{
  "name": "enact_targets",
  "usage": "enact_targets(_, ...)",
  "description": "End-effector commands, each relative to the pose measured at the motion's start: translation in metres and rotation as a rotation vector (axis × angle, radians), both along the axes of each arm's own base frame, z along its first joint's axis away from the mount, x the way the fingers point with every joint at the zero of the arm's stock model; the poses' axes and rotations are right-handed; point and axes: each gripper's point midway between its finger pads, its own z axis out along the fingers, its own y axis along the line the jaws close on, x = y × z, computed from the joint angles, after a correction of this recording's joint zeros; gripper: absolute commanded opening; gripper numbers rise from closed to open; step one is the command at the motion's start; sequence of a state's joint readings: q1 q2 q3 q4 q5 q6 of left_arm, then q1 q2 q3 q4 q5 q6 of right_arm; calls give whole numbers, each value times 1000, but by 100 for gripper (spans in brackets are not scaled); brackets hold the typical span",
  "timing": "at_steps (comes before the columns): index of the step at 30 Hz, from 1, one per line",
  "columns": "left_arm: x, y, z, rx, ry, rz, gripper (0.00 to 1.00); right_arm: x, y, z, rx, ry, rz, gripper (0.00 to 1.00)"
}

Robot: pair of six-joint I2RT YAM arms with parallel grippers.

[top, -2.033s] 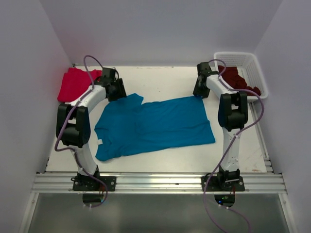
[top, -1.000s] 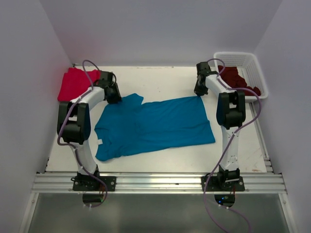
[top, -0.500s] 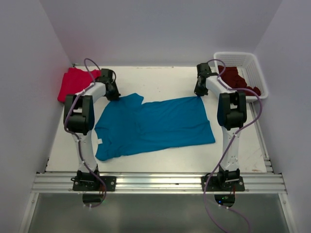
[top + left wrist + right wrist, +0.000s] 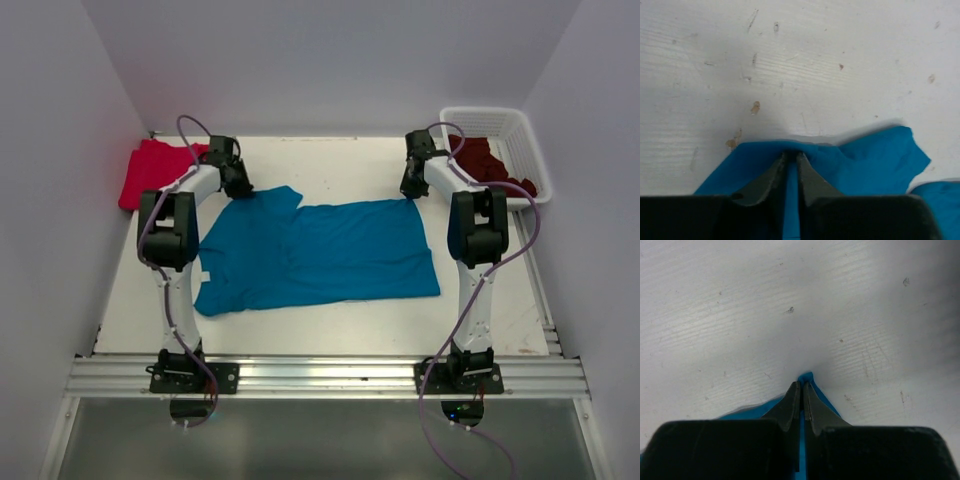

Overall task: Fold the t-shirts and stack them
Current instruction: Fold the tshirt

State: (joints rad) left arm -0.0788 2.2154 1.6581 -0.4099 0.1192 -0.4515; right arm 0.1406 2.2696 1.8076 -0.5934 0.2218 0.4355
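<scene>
— What is lying nearest to us on the table [image 4: 330,160]?

— A teal t-shirt [image 4: 315,255] is lying flat across the middle, already folded in half lengthwise.

— Are the arms doing anything with it?

— Both are reaching over to its far edge. The left gripper [image 4: 240,187] is pinching the far left corner, by the sleeve, with its jaws pressed together on a ridge of teal cloth. The right gripper [image 4: 408,190] is pinching the far right corner, with its jaws closed on the very tip of the fabric.

— And beyond that?

— In the far left corner a red t-shirt [image 4: 150,170] is sitting as a compact bundle, which I am reading as already folded, the start of a stack. At the far right, maroon t-shirts [image 4: 490,165] are lying crumpled in a white basket [image 4: 525,135], well apart from the teal one.

— So how far along is the job?

— Early, I am judging. One shirt is looking done, the teal one is gripped and folded in half once, and the maroon ones are waiting untouched in the basket
</scene>
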Motion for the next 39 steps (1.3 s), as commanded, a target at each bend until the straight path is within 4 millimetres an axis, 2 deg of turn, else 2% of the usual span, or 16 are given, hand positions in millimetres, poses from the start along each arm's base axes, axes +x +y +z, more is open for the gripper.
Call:
enact_targets(1, 1, -1, 16, -21, -73, -19, 23, -16, -11, -2, -23, 53, -2, 0)
enact_targets(2, 8, -2, 38, -30, -141, -25, 38, -15, -10, -2, -21, 51, 1, 0)
enact_targets(5, 14, -4, 56, -31, -191, -49, 62, -15, -9, -5, -17, 52, 0, 0)
enact_targets(6, 19, -5, 62, -30, -204, -58, 64, -16, -9, -6, -18, 57, 0, 0)
enact_targets(7, 21, -6, 62, -29, -201, -63, 65, -16, -9, -8, -17, 60, 1, 0)
enact_targets(8, 19, -6, 50, -26, -163, -67, 65, -15, -9, -8, -16, 60, -1, 0)
enact_targets(9, 24, -7, 53, -24, -171, -77, 65, -15, -9, -9, -16, 61, -1, 0)
enact_targets(10, 23, -7, 40, -23, -135, -79, 63, -15, -9, -9, -15, 61, 0, 0)
enact_targets(12, 27, -9, 37, -31, -130, -89, 61, -16, -9, -10, -18, 63, 0, 0)
enact_targets(14, 27, -13, 23, -51, -104, -101, 55, -14, -10, -9, -19, 60, -2, 0)
enact_targets(16, 30, -16, 20, -64, -92, -109, 51, -14, -9, -9, -19, 60, -1, 0)
enact_targets(17, 25, -17, 9, -67, -55, -110, 49, -14, -10, -9, -21, 61, -2, 0)
enact_targets(21, 16, -17, 2, -57, -12, -114, 49, -14, -11, -9, -26, 61, -2, 0)
enact_targets(26, 5, -17, 15, -55, -30, -120, 50, -14, -11, -11, -24, 64, -1, 0)
enact_targets(39, -21, -25, 27, -78, 1, -152, 50, -16, -11, -14, -26, 72, -2, 0)
